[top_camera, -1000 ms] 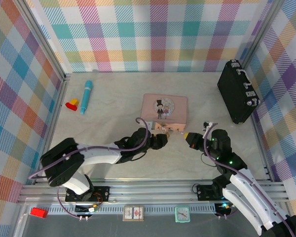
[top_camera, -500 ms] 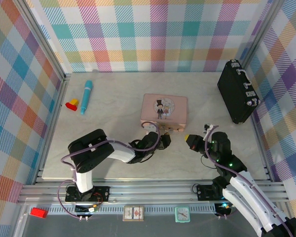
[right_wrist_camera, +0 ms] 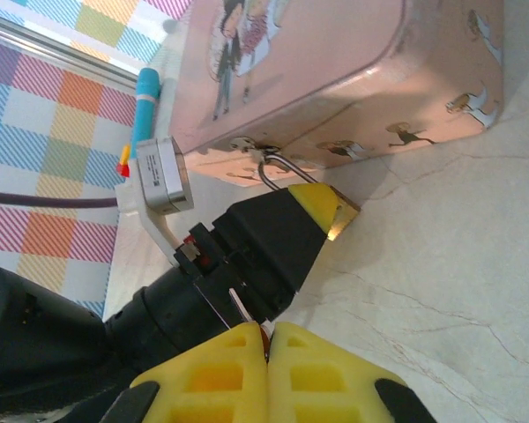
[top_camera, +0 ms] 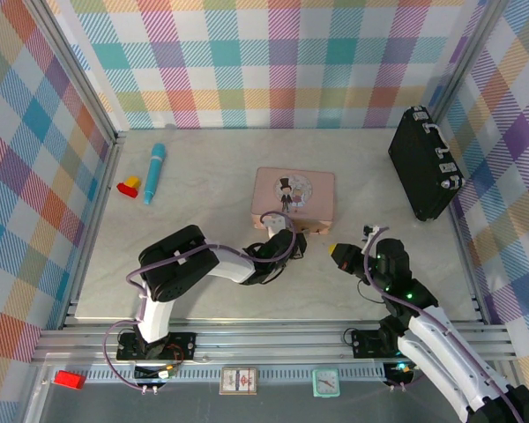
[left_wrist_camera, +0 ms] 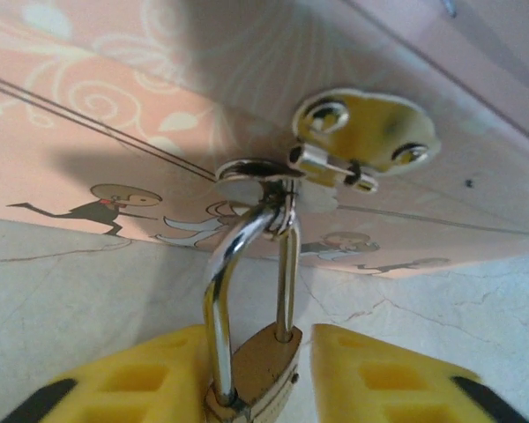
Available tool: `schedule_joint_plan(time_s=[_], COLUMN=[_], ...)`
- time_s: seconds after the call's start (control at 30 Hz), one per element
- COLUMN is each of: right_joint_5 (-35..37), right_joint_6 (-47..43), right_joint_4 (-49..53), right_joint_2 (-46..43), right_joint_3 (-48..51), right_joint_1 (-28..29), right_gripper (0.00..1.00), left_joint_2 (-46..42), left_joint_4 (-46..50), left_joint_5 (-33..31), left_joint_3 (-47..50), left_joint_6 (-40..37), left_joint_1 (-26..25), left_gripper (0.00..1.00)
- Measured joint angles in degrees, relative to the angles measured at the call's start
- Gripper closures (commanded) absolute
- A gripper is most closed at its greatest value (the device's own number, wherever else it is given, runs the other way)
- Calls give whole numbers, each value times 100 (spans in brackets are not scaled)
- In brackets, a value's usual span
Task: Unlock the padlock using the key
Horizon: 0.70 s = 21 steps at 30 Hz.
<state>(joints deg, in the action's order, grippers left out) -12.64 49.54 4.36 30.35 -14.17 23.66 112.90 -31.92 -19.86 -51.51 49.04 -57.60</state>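
Left claw [left_wrist_camera: 256, 379] has its yellow pads on either side of the padlock [left_wrist_camera: 260, 370], closing on its brass body. Its shackle rises to the hasp [left_wrist_camera: 353, 145] on the pink tin [left_wrist_camera: 115, 132]. Right claw [right_wrist_camera: 266, 357], clenched shut, hangs apart, just right of the lock.

Brass-toned padlock [left_wrist_camera: 260, 374] with glossy steel shackle, pink printed tin [left_wrist_camera: 115, 132], matt marbled table [left_wrist_camera: 88, 282]

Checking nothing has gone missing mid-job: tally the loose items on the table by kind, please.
Pink tin: 1
Padlock: 1
Black case: 1
Blue tube: 1
Yellow-and-red blocks: 1 cluster
Total: 5
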Motion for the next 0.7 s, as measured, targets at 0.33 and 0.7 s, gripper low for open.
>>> schedule_joint_plan(time_s=[0.33, 0.7], right_joint_5=[17, -247], right_joint_6=[195, 699], right_joint_4=[-227, -501], right_joint_2=[927, 2605], right_joint_3=[-66, -778], right_joint_1=[0, -15], right_gripper=[100, 100], left_joint_2=[39, -221], left_joint_4=[48, 487], left_joint_5=[164, 894], left_joint_3=[-98, -107], left_joint_6=[111, 109], left_joint_1=[42, 315], left_gripper=[99, 100])
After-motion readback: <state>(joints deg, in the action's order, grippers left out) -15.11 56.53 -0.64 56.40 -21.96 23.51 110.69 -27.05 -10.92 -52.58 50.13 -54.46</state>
